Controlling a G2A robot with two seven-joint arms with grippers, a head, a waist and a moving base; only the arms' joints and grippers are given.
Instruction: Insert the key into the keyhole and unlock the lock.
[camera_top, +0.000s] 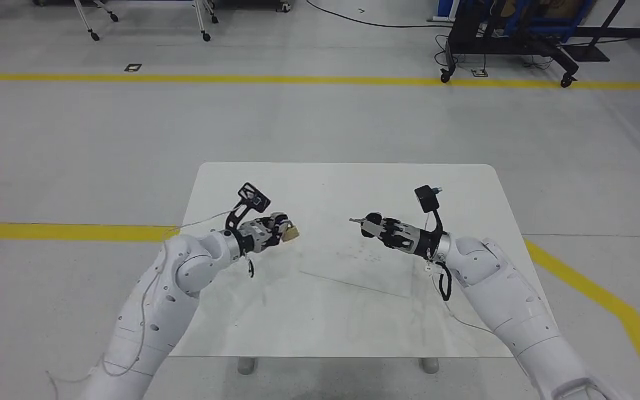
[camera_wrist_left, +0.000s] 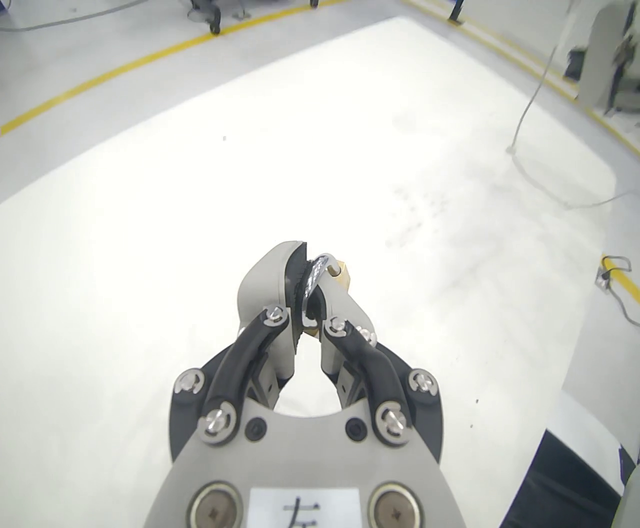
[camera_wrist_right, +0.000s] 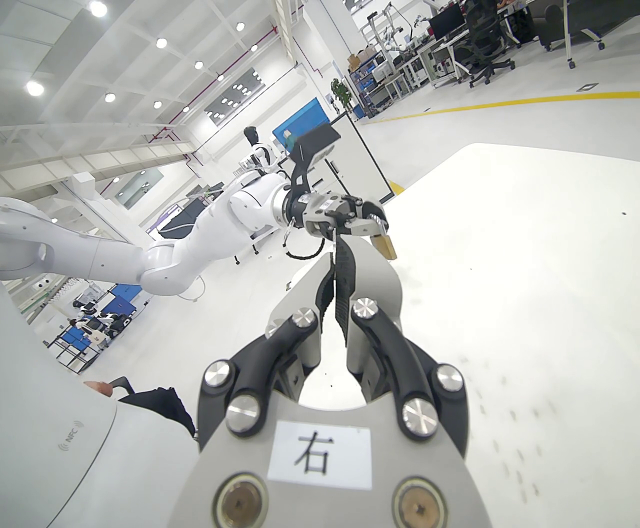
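A small brass padlock (camera_top: 290, 233) hangs above the left middle of the white table (camera_top: 340, 320). My left gripper (camera_top: 279, 228) is shut on its steel shackle (camera_wrist_left: 316, 274), and the brass body (camera_wrist_left: 343, 278) pokes out past the fingertips. My right gripper (camera_top: 369, 224) is held above the table's right middle, shut on a thin silver key (camera_top: 354, 221) that points toward the padlock across a small gap. In the right wrist view my right gripper (camera_wrist_right: 343, 246) has its pads pressed together and the key is hidden. Beyond it is the padlock (camera_wrist_right: 384, 246) in the left gripper (camera_wrist_right: 371, 221).
A thin grey cable (camera_wrist_left: 537, 182) trails over the table's right side by the right arm. Yellow floor lines (camera_top: 300, 78) run behind and beside the table. Wheeled racks (camera_top: 510, 40) stand far back.
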